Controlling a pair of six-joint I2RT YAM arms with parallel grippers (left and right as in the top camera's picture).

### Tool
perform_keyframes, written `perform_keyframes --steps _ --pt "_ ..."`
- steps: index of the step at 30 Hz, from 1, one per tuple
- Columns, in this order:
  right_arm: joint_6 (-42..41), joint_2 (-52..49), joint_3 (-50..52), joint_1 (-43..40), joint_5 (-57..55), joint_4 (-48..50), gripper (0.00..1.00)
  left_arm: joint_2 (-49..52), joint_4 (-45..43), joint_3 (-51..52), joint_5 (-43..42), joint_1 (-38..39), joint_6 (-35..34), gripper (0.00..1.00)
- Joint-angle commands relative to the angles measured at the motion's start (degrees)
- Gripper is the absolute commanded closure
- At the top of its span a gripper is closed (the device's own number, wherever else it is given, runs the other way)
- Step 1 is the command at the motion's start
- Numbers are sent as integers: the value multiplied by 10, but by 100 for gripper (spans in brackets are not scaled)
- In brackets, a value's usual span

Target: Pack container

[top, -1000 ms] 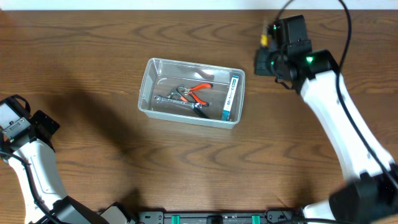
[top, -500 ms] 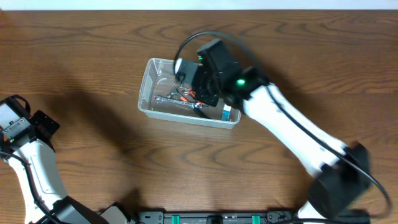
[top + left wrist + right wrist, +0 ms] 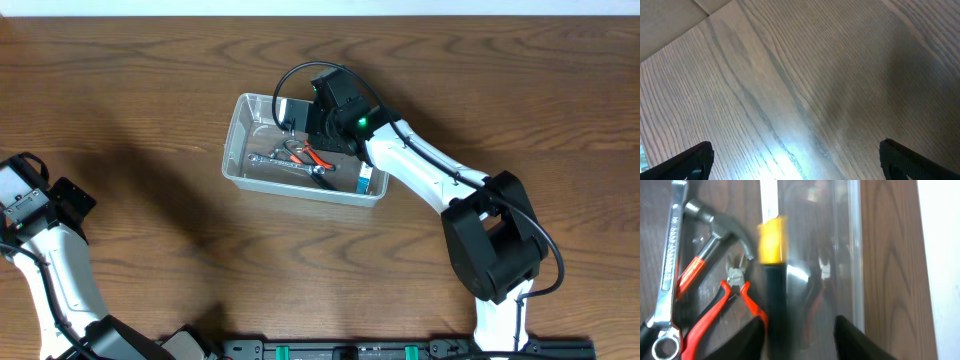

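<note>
The clear plastic container (image 3: pixel 232 150) stands mid-table. It holds a silver wrench (image 3: pixel 268 159), orange-handled pliers (image 3: pixel 321 155), a hammer (image 3: pixel 720 227) and a blue-and-white box (image 3: pixel 366 181). My right gripper (image 3: pixel 305 125) hangs over the container's far side with its jaws open (image 3: pixel 800 340). A blurred tool with a black handle and yellow collar (image 3: pixel 772 245) lies between the jaws, nearer the left one, inside the container wall (image 3: pixel 855 255). The wrench (image 3: pixel 667 265) and pliers (image 3: pixel 725 305) lie to its left. My left gripper (image 3: pixel 72 198) is open and empty (image 3: pixel 797 160) over bare wood at the far left.
The right arm (image 3: pixel 430 175) stretches across the container's right end and covers part of the blue-and-white box. The table's far edge meets a pale surface (image 3: pixel 940 255) just beyond the container.
My right arm has swung from the far right of the table to over the container, bringing the yellow-collared tool with it. The left arm has not moved.
</note>
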State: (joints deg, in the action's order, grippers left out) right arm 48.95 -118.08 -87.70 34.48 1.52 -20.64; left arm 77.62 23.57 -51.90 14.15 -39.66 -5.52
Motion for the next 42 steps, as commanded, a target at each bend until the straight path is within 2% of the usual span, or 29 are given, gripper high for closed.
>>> perform_keyframes --steps 1,6,9,10,12,21,27,34,38,42 --pt "-53 17 -4 12 -23 2 45 3 0 -17 9 -2 7 2" --pt "-288 118 -4 27 -84 -37 12 3 0 -17 9 -2 7 2" --pt "-381 202 -4 25 -88 -92 7 3 0 -17 9 -2 7 2" --pt "-390 226 -4 23 -88 -109 7 3 0 -17 9 -2 7 2" --pt "-390 278 -4 18 -89 -142 1 3 0 -17 9 -2 7 2" --pt "-390 471 -4 1 -200 -196 1 3 0 -17 9 -2 7 2" --pt "-391 571 -4 1 -185 -196 1 3 0 -17 9 -2 7 2" --pt "-391 635 -4 1 -83 -286 1 3 0 -17 9 -2 7 2" --pt "-391 646 -4 1 -82 -325 1 3 0 -17 9 -2 7 2" --pt "-391 646 -4 1 -84 -441 1 3 0 -17 9 -2 7 2"
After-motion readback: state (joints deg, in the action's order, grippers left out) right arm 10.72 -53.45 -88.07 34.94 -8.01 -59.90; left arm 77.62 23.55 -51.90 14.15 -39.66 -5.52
